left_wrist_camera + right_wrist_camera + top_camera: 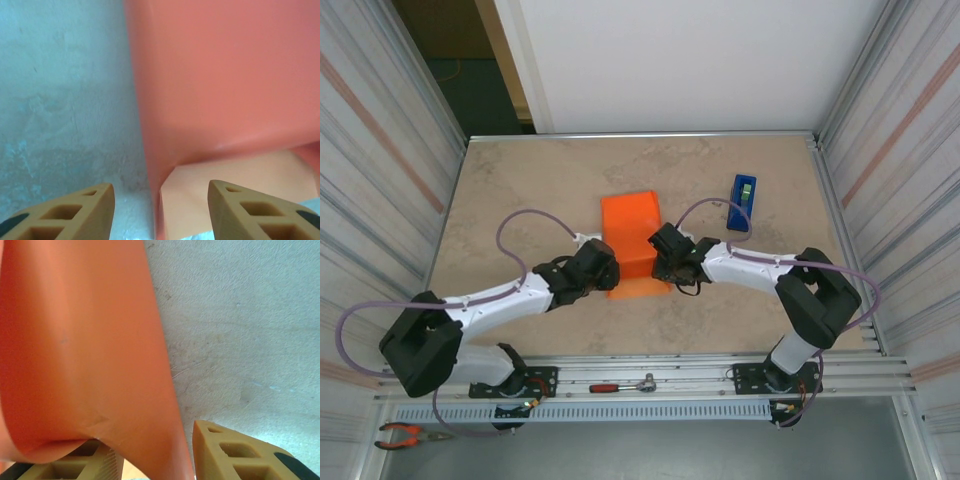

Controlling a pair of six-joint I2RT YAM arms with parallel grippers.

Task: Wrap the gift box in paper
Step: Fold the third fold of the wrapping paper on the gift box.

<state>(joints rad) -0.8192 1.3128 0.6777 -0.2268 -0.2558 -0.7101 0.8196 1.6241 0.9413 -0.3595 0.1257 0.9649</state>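
At the near edge, orange-handled pliers point(408, 435) lie at the left corner and a red-handled ratchet point(620, 385) rests on the metal rail point(700, 385) between the 2 arm bases; past the rail both arms reach inward over the stone-patterned table point(520, 190) and meet at its middle.

The left gripper point(606, 264) sits against the near-left side of the paper point(632, 238); seen from its wrist, its 2 tan fingers point(75, 212) stand well apart, released, with bare table and the paper's left edge in the gap and neither finger pressing on anything; a paler peach face shows under the fold there, and I cannot tell if it is box or the sheet's underside.

The right gripper point(658, 256) is at the paper's right side; from its wrist the sheet drapes over 1 finger and runs down into the gap, just beside the other finger; its jaws are partly apart, and whether they are pinching the sheet I cannot tell.

The paper is a bright orange raised fold, lifted off the table between the 2 grippers; the gift box is hidden under it at the table's centre.

Farther right, well apart from the paper, a blue tape dispenser point(741, 200) stands upright.
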